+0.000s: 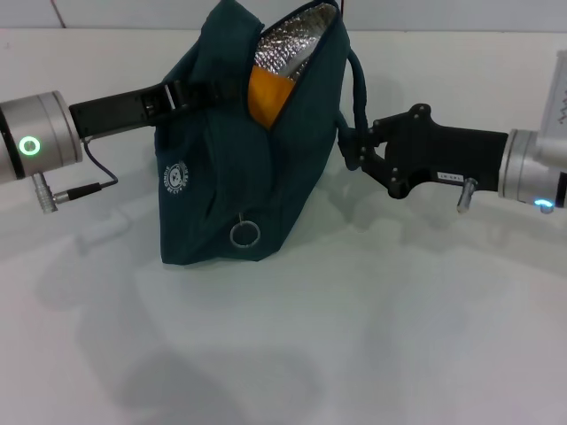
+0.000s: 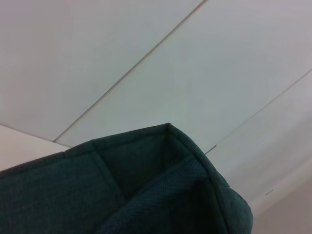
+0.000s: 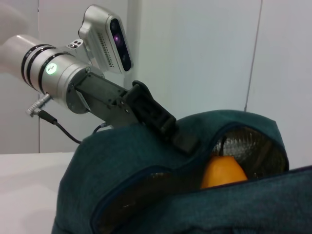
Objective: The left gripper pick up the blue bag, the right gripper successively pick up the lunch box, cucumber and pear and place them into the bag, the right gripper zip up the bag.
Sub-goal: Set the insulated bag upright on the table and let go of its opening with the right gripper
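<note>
The blue bag [image 1: 257,150] stands upright on the white tabletop [image 1: 354,336], leaning a little, with its mouth open at the top and the silver foil lining [image 1: 297,40] showing inside. Just under the opening sits the pear [image 1: 266,93], its orange-yellow skin bright against the foil; in the right wrist view it [image 3: 223,171] pokes up between the two edges of the unzipped mouth. The lunch box and cucumber are not visible from where the bag is open.

The left hand [image 1: 182,93] reaches in from the left side and is clenched on the upper edge of the bag, its black fingers pinching the fabric near the top corner. The right wrist view shows the same grip [image 3: 163,122] from the other side, the claw pressed onto the top of the bag [image 3: 195,185]. The left wrist view shows a fold of the bag's teal cloth [image 2: 146,185] close up, with mostly white panels above it.

The right hand [image 1: 354,146] is at the bag's right side, right against the dark loop handle [image 1: 357,88]; its fingers are closed.

A metal ring zipper pull [image 1: 244,235] hangs low on the bag's front, and a small white round logo [image 1: 178,177] sits on its left face.
</note>
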`<state>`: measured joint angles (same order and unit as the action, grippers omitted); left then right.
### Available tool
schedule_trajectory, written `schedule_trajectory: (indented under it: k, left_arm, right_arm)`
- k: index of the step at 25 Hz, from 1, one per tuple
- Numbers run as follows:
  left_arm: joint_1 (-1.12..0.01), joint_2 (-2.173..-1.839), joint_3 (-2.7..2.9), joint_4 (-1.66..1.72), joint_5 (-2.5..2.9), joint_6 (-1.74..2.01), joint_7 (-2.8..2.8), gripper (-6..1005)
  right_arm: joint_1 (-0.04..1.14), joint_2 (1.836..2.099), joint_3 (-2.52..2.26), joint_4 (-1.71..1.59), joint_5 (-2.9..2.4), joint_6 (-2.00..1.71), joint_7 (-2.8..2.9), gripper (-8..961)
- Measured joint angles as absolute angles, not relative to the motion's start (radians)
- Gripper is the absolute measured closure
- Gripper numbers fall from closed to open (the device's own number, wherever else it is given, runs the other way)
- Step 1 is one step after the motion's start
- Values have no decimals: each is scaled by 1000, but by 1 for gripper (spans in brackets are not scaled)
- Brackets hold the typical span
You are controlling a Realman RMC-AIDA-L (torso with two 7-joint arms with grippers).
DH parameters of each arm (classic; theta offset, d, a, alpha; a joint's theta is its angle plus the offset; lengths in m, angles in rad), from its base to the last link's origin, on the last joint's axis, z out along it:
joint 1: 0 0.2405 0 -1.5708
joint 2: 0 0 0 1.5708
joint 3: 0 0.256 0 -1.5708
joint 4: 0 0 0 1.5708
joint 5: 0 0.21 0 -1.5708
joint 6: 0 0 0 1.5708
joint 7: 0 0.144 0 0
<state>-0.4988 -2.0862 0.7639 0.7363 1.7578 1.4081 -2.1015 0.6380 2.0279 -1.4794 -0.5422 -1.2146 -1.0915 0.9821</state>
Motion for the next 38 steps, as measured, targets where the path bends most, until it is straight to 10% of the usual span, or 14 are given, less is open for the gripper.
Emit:
schedule_trajectory:
  k: [16, 38]
  left_arm:
    - [-504, -2090, 801, 734, 1705, 1444, -2102, 953]
    - [-467, -2093, 904, 564, 1615, 1446, -1968, 952]
  right_arm:
    - [390, 2011, -1297, -815, -1160, -1381, 934, 887]
    - [338, 1998, -1277, -799, -1262, -1492, 989, 889]
